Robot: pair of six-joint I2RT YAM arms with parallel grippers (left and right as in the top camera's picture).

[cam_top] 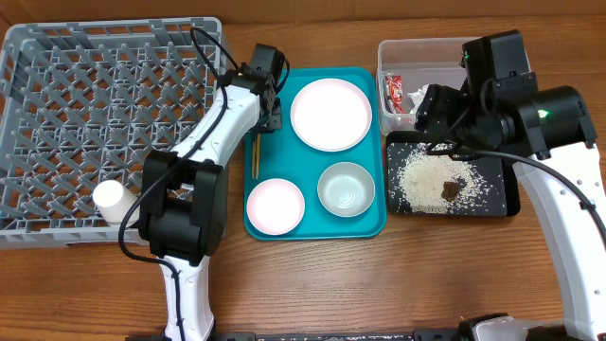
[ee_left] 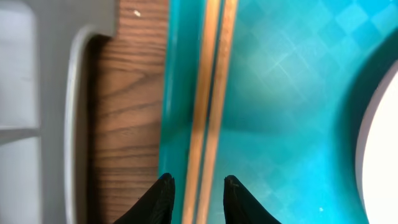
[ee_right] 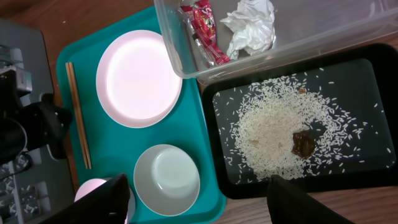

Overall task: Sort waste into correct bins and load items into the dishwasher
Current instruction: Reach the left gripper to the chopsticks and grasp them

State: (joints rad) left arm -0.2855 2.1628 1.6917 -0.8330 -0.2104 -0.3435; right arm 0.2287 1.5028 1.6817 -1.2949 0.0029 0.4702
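Our left hand [ee_left: 198, 180] is open astride the chopsticks [ee_left: 210, 93] on the tray [ee_left: 280, 137], toward the bench's far edge, ready, we judge, to grip them; our right hand [ee_right: 198, 180] is open too.

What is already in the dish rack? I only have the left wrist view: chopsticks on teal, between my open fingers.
Observer: Only the small white cup, near the grey rack's lower edge in the overhead view.
Operator: What else is on the teal tray with the chopsticks?
Observer: Three dishes: the large white plate, the saucer and the bowl.
Operator: Where is the waste?
Observer: The wrapper and tissue lie in the clear tub; the rice and brown lump are in the black tray.
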